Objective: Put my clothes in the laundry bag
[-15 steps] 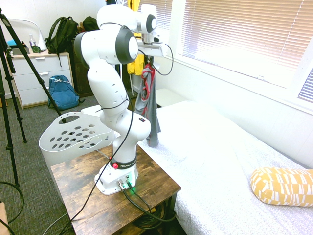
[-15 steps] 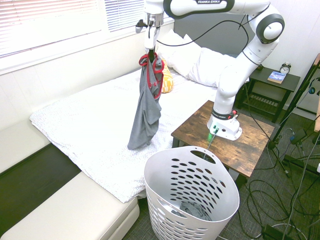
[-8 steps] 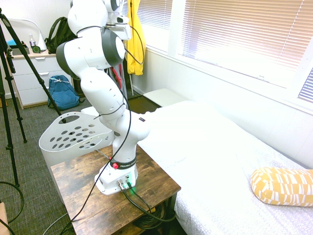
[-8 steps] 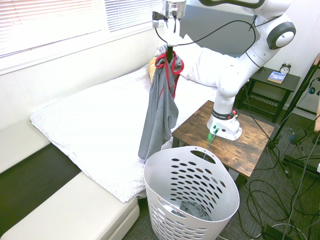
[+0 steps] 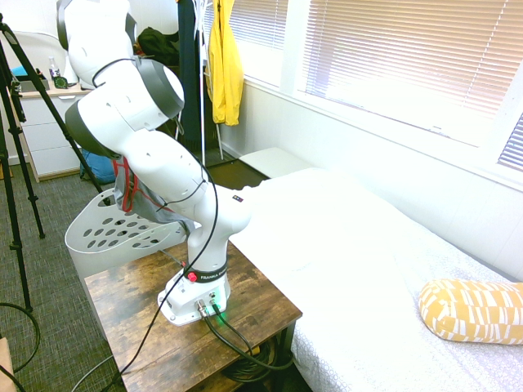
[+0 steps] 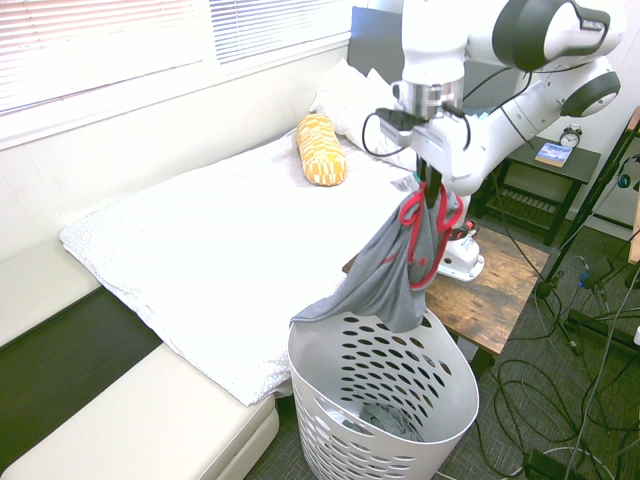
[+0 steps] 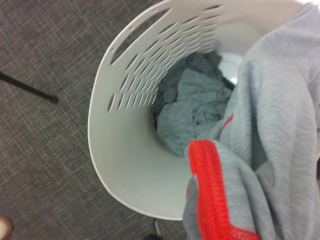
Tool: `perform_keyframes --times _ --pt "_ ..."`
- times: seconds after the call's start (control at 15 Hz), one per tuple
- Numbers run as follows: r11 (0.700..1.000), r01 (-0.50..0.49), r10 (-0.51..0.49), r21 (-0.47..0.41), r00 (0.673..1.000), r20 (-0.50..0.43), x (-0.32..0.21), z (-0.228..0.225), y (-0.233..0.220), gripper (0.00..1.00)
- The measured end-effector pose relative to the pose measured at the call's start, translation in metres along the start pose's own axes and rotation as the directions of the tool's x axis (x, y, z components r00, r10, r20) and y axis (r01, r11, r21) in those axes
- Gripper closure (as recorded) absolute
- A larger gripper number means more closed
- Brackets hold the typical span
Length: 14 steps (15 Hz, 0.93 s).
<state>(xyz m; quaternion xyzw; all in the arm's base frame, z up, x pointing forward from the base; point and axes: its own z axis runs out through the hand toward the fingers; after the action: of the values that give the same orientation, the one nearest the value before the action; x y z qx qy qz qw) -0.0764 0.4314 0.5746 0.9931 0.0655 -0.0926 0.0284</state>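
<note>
Second exterior view: white two-finger gripper point(image 6: 429, 185) with dark fingers, closed on a soft grey garment with red trim point(image 6: 395, 255), hangs it above the tall white plastic basket with oval holes point(image 6: 455, 375), presumably for dropping in. First exterior view: garment behind the arm, apparently over the basket. Wrist view: crumpled grey fabric point(image 7: 195, 102) inside the basket.

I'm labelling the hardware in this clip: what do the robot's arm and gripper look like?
The arm is glossy white with rounded joints and dark grey bands; a black cable loops along it. At its end sit a silvery metal collar and a white-bodied gripper with dark jaws.
</note>
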Motion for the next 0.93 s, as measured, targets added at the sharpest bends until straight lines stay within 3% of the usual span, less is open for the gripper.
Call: perform_keyframes --times 0.2,0.27,0.4,0.93 --pt "0.999 -0.017 0.02 -0.044 0.998 0.065 -0.002 0.089 -0.015 1.0" --pt "0.998 -0.017 0.021 -0.064 0.998 0.061 -0.004 0.114 -0.018 0.0" --pt "0.997 -0.001 0.005 -0.083 0.999 0.044 -0.013 0.135 -0.021 0.0" --pt "0.997 0.029 -0.026 -0.075 0.999 0.032 -0.027 0.149 -0.024 0.0"
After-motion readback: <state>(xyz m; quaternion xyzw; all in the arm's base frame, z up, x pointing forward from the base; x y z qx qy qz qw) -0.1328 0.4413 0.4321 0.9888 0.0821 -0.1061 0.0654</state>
